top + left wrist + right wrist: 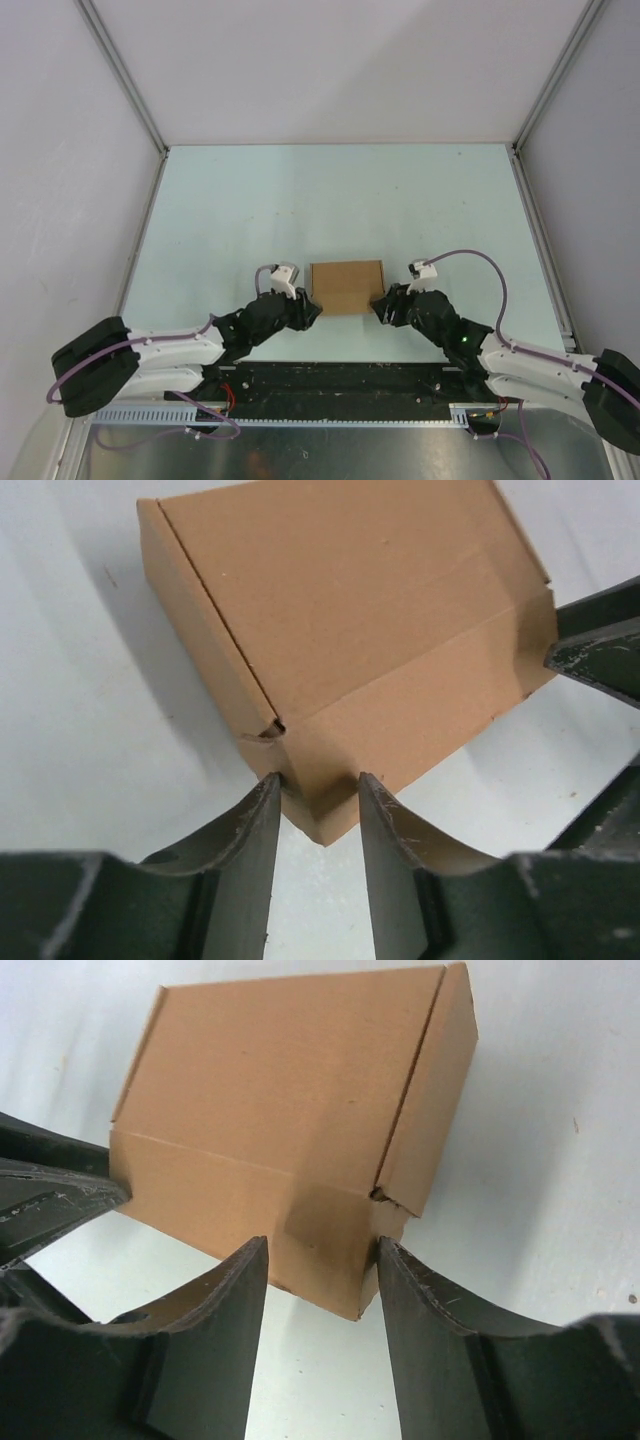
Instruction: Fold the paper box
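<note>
The paper box (346,287) is a closed tan cardboard box lying flat on the pale table, just ahead of both arms. My left gripper (312,308) is at its near left corner. In the left wrist view that corner of the box (350,630) sits between the jaws of the left gripper (318,778), both fingertips touching its walls. My right gripper (380,308) is at the near right corner. In the right wrist view the box (290,1130) pokes its corner into the right gripper (320,1245), with fingertips against the front and side walls.
The pale table (300,200) stretches beyond the box to white walls and metal frame rails (150,140) at the back and sides. The arm bases and a black rail (330,385) run along the near edge. Each wrist view shows the other gripper's dark finger (600,650) at the box's opposite corner.
</note>
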